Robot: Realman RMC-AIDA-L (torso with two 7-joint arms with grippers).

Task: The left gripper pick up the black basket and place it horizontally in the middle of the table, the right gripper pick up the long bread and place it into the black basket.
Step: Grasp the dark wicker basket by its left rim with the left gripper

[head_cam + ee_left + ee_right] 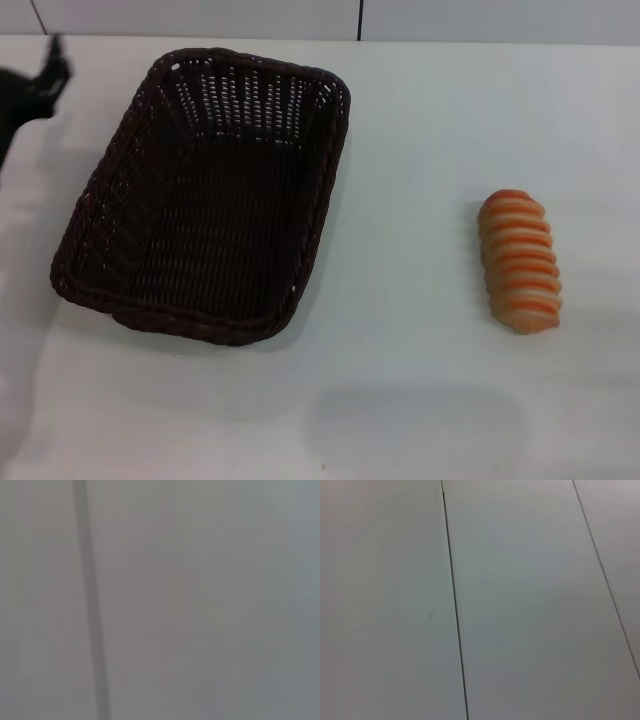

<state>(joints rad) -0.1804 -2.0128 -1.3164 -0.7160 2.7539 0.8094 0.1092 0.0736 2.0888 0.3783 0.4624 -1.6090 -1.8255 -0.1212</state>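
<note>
You have the black basket (205, 195), a woven wicker rectangle with rounded corners and sloping openwork sides, lying lengthwise on the smooth white table (420, 400). The long bread (519, 260), an oblong loaf ridged in orange and cream, sits well apart to its right. The left gripper (40, 80) shows as a dark shape just left of the basket's far end; you cannot tell its jaw state. Pale seamed wall panels (520, 600) stand behind.

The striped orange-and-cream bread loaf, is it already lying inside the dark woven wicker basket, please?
No, the striped bread loaf lies on the white table, apart from the empty wicker basket.
</note>
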